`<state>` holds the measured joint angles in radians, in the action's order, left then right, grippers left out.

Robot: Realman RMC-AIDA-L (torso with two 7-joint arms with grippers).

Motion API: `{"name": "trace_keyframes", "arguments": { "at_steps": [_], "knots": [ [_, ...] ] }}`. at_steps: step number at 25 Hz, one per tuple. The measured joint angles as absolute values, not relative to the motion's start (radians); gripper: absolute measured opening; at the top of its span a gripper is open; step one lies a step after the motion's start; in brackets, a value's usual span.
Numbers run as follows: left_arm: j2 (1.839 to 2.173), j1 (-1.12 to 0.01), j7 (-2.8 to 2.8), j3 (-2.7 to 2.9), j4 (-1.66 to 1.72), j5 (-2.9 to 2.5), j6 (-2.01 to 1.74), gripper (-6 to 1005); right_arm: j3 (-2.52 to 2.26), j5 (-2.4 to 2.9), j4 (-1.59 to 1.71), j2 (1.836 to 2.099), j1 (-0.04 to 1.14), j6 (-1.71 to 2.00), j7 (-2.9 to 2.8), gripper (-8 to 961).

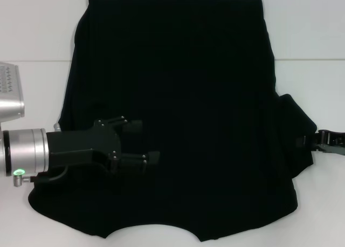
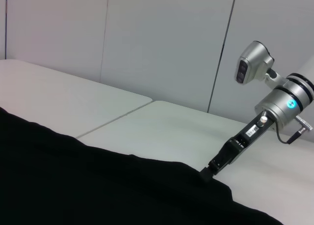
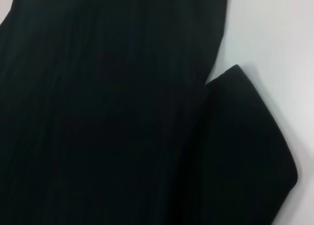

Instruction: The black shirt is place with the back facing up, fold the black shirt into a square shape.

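The black shirt (image 1: 188,69) lies spread flat on the white table (image 1: 32,31), plain side up, with no print showing. My left gripper (image 1: 141,143) hovers over the shirt's near-left part, open, with nothing between its fingers. The shirt's right sleeve (image 1: 294,131) sticks out sideways onto the table. My right gripper (image 1: 312,142) sits at that sleeve's outer edge, touching the cloth. In the left wrist view the right gripper (image 2: 210,168) meets the edge of the shirt (image 2: 73,185). The right wrist view shows the shirt's body (image 3: 98,112) and the sleeve (image 3: 245,151).
White table surface (image 2: 162,131) surrounds the shirt on the left, right and far sides. A seam between two tabletops (image 1: 32,61) runs across. Grey wall panels (image 2: 162,38) stand behind the table. The shirt's neckline lies close to the table's front edge.
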<state>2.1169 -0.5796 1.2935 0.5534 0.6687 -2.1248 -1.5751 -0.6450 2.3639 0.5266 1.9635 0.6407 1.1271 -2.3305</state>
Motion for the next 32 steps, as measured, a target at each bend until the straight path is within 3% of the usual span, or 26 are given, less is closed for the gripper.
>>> {"name": "trace_keyframes", "arguments": {
  "at_steps": [2, 19, 32],
  "knots": [
    [2.117, -0.579, 1.294, 0.553, 0.669, -2.125, -1.574, 948, -0.644, 2.364, 0.529, 1.965, 0.638, 1.124, -2.329, 335],
    [2.117, -0.577, 1.296, 0.552, 0.669, -2.119, -1.574, 949, -0.548, 2.351, 0.544, 1.968, 0.602, 1.107, -2.254, 4],
    [2.123, -0.581, 1.301, 0.552, 0.669, -2.115, -1.584, 949, -0.434, 2.236, 0.534, 1.974, 0.553, 1.107, -2.086, 14]
  ]
}}
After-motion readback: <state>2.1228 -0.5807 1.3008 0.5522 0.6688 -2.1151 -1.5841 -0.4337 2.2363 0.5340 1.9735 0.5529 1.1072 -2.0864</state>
